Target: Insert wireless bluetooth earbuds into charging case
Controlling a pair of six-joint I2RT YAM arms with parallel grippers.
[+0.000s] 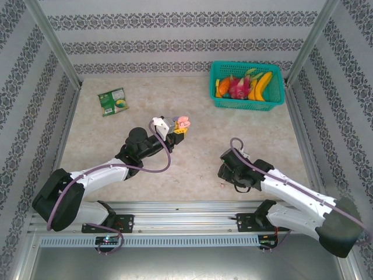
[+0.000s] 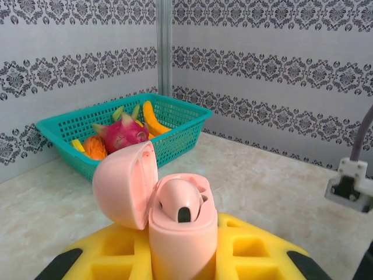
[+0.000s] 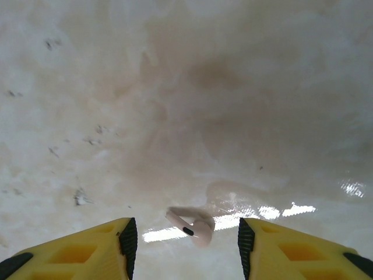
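Left pincer (image 1: 179, 129) clamped on one charging case (image 2: 182, 233); right pincer (image 3: 183, 240) half open above one loose earbud (image 3: 195, 224).

The left pincer grips the lower body of the pink charging case and holds it upright above the middle of the desk (image 1: 262, 137). The case's lid (image 2: 125, 184) hangs open to the left in the wrist view, and one seated earbud (image 2: 180, 201) sits in the top of the case. The right pincer is half open near the desk's near edge, right of centre. The pale pink loose earbud lies flat on the bare desk below its two yellow tips and touches neither. That makes two earbuds in all. Further out, one teal basket (image 1: 217, 102) stands at the far right corner with a dragon fruit, a banana and other fruit inside. One green packet (image 1: 112, 101) lies near the far left corner.
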